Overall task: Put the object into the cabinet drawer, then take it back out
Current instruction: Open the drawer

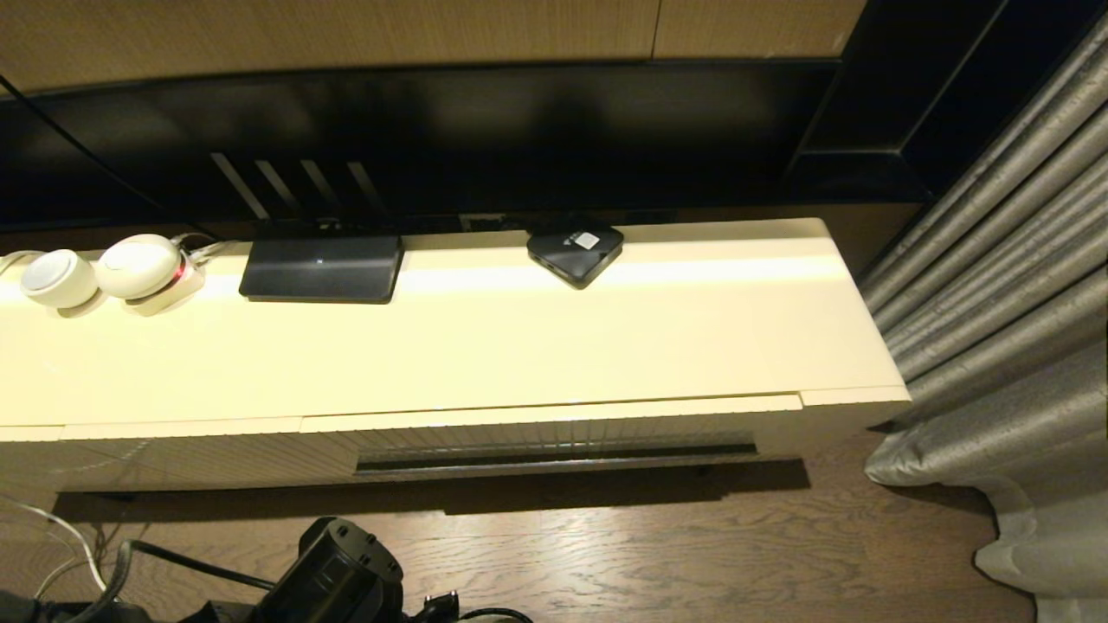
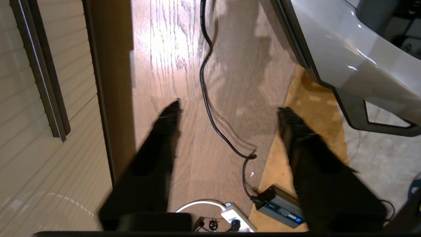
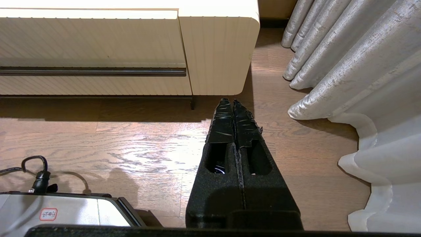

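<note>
**Drawer shut, bottle not in view**

Head: cabinet drawer (image 1: pixel 554 433) flush with the cream cabinet (image 1: pixel 485 346) front, ribbed face, dark slot handle. Black square box (image 1: pixel 575 249) at the top's rear edge; bare wood floor (image 1: pixel 692 554) in front.

Left wrist: left gripper (image 2: pixel 228 110) jaws wide, nothing between, over floor beside the ribbed front.

Right wrist: right gripper (image 3: pixel 233 103) jaws pressed together, near the cabinet's right corner and the grey curtain (image 3: pixel 345 65).

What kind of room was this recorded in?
Probably a living room or hotel room: a long low cream cabinet under a wall-mounted dark screen, grey curtains and a wood floor.
</note>
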